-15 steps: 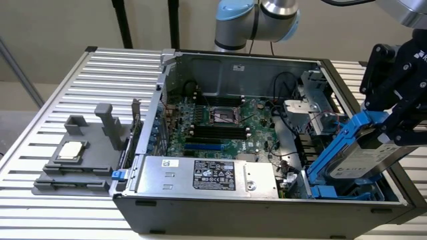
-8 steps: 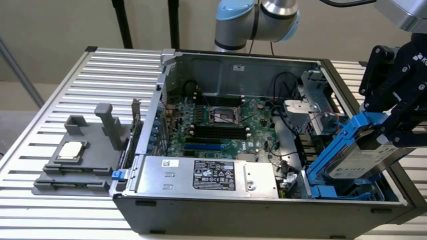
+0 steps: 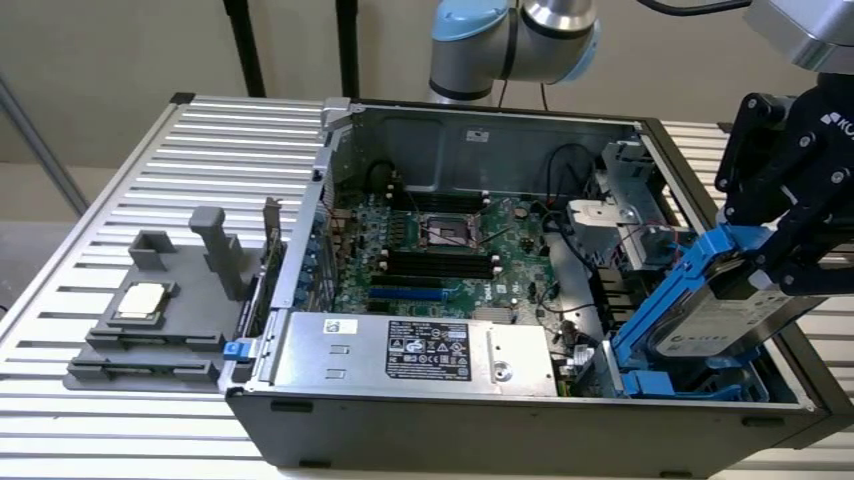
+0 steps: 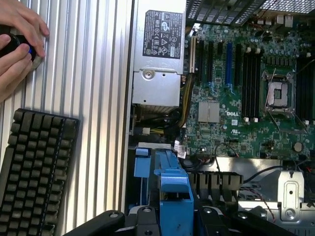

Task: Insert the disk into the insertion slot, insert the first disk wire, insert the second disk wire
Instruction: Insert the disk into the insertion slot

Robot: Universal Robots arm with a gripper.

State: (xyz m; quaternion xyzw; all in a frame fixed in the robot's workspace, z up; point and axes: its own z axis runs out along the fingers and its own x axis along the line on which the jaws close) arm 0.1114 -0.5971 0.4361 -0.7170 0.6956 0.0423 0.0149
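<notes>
My gripper (image 3: 785, 262) is at the exterior view's right, over the front right corner of the dark grey computer case (image 3: 534, 420). It is shut on the upper end of the disk (image 3: 717, 322), a silver drive with a white label in a bright blue frame. The disk hangs steeply tilted, its lower end down between the blue rails of the insertion slot (image 3: 643, 385). In the wrist view the blue frame (image 4: 172, 189) runs out from between my black fingers (image 4: 140, 219) toward the slot's blue rails (image 4: 141, 177). I cannot pick out the disk wires among the case's cables.
A silver power-supply box (image 3: 414, 350) lies in the case beside the slot, with the green board (image 3: 441, 250) behind it. A grey fixture (image 3: 147, 320) stands on the slatted table at the exterior view's left. A keyboard (image 4: 34, 172) and a person's hands (image 4: 15, 44) are outside the case.
</notes>
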